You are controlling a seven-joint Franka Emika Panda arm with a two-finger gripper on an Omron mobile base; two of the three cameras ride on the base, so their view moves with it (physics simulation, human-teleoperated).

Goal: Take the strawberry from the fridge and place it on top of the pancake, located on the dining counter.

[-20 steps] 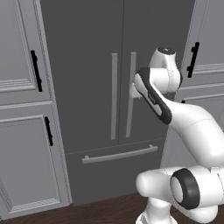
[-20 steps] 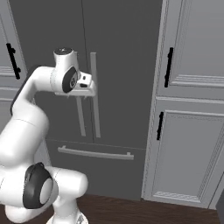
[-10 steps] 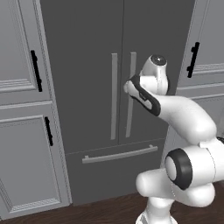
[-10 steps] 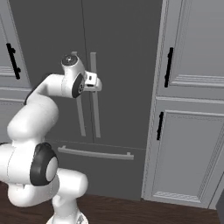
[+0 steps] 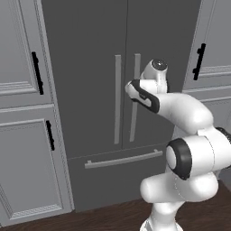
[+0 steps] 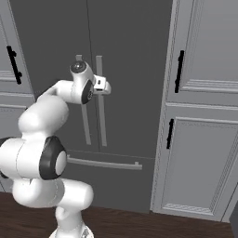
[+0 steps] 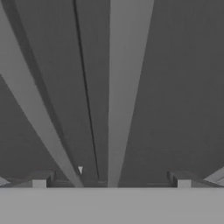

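A: Where's the strawberry?
B: By my reckoning inside the fridge (image 5: 90, 67), whose doors are both closed, so the berry itself can't be made out. The first job is a door.
A: Which way does the handle lie from the pincer?
B: Straight ahead. In the hand view the right door's handle (image 7: 124, 87) runs up the middle as a pale bar between the fingertips (image 7: 41, 180), its long axis vertical in the room. The left door's handle (image 7: 35, 109) slants off to one side, beyond the door seam.
A: And the pincer (image 7: 109, 181)?
B: Released, jaws spread wide, holding nothing. From the base views it sits just before the handles; whether it touches one I can't tell.
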